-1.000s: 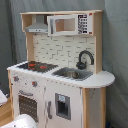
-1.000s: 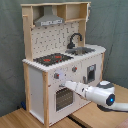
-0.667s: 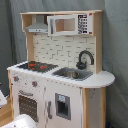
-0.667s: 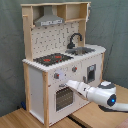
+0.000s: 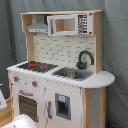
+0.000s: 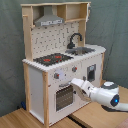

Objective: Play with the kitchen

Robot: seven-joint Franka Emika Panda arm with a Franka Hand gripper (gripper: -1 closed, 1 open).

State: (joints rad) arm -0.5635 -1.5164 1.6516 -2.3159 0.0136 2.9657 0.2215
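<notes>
The toy kitchen (image 5: 55,90) (image 6: 37,87) is white and light wood and shows in both exterior views. It has a black-red stovetop (image 5: 36,65) (image 6: 52,59), a sink (image 5: 73,74) with a black faucet (image 5: 85,57) (image 6: 75,39), and a grey hood (image 5: 37,25) (image 6: 49,20). My gripper (image 6: 75,82) reaches in from the second exterior view's lower right. It is at the kitchen's front, just under the knobs (image 6: 56,76) and by the top of the windowed oven door (image 6: 64,96). In the first exterior view only a white part of the arm (image 5: 20,121) shows at the bottom edge.
The kitchen stands on a wooden floor (image 6: 30,120) in front of a grey curtain (image 6: 10,50). A toy microwave (image 5: 65,24) sits in the upper shelf. A small white door with a dark panel (image 5: 62,106) is right of the oven door. The arm's white body (image 6: 107,95) fills the second exterior view's lower right.
The arm has moved slightly right in the second exterior view. The kitchen itself has not changed.
</notes>
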